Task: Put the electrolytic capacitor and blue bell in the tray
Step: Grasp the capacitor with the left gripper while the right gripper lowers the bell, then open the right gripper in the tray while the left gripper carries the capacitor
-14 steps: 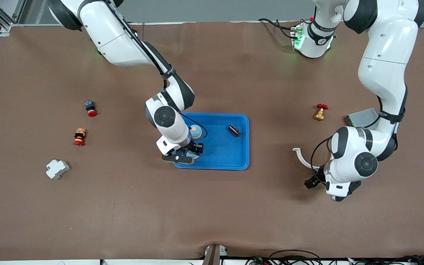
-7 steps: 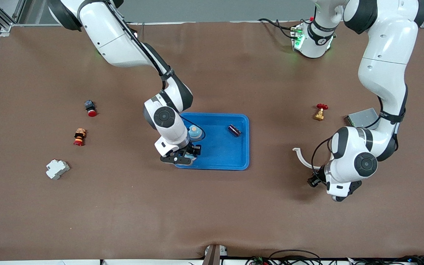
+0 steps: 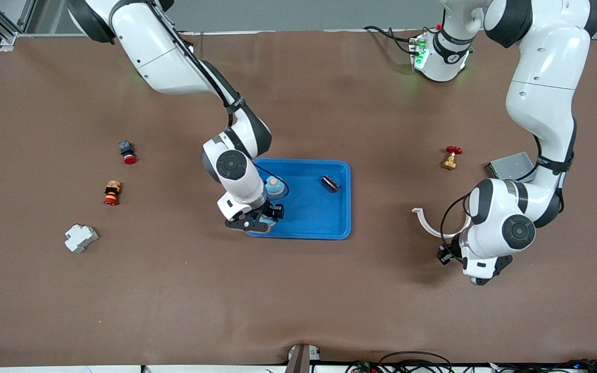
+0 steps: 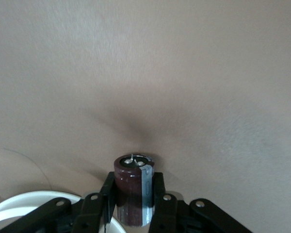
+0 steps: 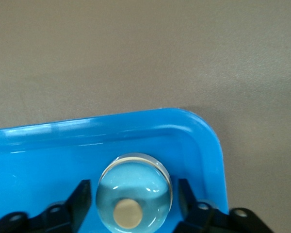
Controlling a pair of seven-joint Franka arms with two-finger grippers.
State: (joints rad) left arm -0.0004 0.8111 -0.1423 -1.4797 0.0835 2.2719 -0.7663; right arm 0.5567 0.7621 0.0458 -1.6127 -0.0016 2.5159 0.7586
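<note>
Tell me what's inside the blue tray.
A blue bell sits in one corner between the open fingers of the right tool, and a dark cylindrical part lies toward the left arm's end. The right wrist hides some tray floor.

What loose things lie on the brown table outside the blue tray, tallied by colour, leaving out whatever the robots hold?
Partly red: 3 (small black-and-red push button, orange-and-red stacked knob, brass valve with red handle)
White: 2 (white plastic block, white curved hook)
Grey: 1 (flat grey box)
Total: 6
</note>
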